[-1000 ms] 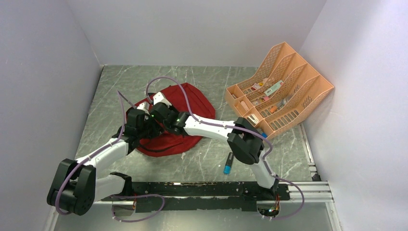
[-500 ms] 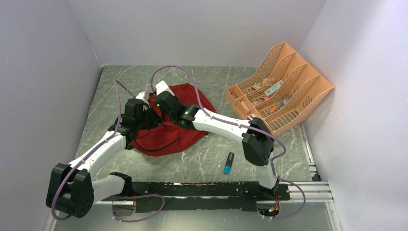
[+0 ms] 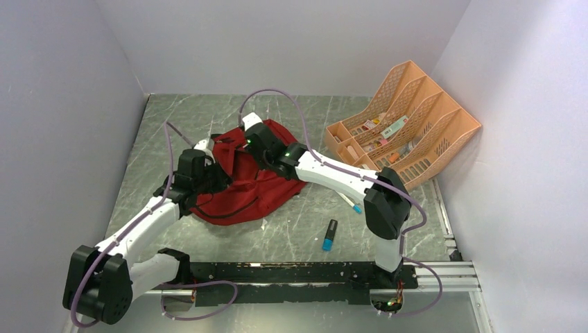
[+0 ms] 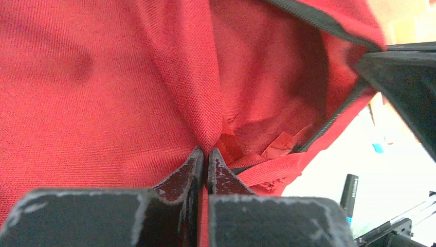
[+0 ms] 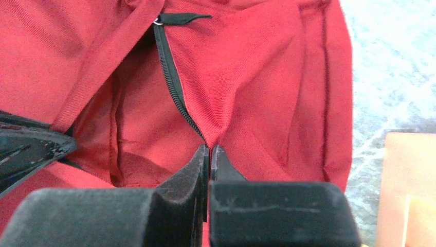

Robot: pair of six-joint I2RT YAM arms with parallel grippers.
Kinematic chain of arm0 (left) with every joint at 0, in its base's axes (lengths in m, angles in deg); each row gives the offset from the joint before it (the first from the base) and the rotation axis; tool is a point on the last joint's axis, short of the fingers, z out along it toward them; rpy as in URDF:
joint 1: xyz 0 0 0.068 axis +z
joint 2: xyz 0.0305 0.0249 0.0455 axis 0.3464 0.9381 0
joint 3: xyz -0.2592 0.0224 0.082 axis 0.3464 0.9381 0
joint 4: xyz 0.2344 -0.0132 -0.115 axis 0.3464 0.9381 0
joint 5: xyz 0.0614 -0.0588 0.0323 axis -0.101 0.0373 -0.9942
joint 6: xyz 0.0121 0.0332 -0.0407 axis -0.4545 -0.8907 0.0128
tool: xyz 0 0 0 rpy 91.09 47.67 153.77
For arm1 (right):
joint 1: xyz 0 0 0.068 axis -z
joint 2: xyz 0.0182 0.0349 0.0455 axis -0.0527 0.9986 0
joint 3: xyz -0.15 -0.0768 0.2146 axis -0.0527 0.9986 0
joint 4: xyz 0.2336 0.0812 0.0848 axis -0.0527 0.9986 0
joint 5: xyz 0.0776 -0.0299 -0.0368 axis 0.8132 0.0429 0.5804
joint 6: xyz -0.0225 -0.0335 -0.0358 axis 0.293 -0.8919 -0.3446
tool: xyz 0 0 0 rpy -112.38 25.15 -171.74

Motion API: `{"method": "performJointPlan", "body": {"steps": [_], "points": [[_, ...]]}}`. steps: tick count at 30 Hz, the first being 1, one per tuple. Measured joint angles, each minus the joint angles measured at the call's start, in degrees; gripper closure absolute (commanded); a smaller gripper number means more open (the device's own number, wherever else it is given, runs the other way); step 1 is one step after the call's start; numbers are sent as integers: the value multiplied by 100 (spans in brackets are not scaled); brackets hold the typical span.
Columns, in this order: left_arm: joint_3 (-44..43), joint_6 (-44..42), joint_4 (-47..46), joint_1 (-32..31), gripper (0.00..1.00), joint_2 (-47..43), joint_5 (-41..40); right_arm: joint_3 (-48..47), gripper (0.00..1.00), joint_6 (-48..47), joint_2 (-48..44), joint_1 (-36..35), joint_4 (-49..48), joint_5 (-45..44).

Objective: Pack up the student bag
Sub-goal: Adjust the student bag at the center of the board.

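Right arm has swung up and to the right since the earlier frame, dragging its side of the student bag (image 3: 243, 191) with it, so the red fabric is stretched wider between the two arms; the left arm has shifted only a little. A pen (image 3: 351, 202) with a teal tip now shows beside the right forearm where the arm covered it before. Left gripper (image 4: 207, 154) has its fingers pressed together on a ridge of red fabric near the opening. Right gripper (image 5: 210, 150) is likewise pinched shut on cloth right at the zipper (image 5: 172, 87), with the black pull (image 5: 177, 18) at the far end of the teeth. Bag lies on the grey table (image 3: 291, 229), left of centre, between both wrists and well apart from the peach organiser (image 3: 433, 149) at the right wall. Progress looks early: the mouth is held apart, but I can't see anything packed inside; the wrist views show only red fabric in the hollow. Stationery sits in the organiser slots, and a black marker (image 3: 330, 234) with a blue end lies loose on the table near the right arm, with the pen. Loading the items and zipping up appear left to do.
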Motion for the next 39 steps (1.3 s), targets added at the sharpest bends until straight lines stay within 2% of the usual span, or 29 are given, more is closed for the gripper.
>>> {"method": "performJointPlan", "body": {"steps": [5, 13, 17, 23, 27, 29, 34, 39], "points": [[509, 68, -247, 0, 80, -42, 0, 162, 100, 24, -63, 2, -66, 448], [472, 48, -234, 0, 57, 17, -7, 166, 100, 55, -63, 46, -149, 1012], [291, 28, -90, 0, 55, -28, -13, 166, 100, 90, -63, 50, -151, 1121], [210, 24, 107, 0, 56, -210, -50, 166, 87, 144, -94, 55, -151, 1174], [210, 31, 284, 0, 55, -372, -136, 166, 69, 138, -103, 59, -153, 1228], [210, 39, 354, 0, 55, -501, -190, 166, 63, 133, -105, 59, -153, 1307], [210, 35, 426, 0, 55, -734, -278, 168, 58, 157, -155, 59, -164, 1526], [210, 0, 625, 0, 55, -765, -332, 400, 56, 264, -599, 59, -282, 1698]]}}
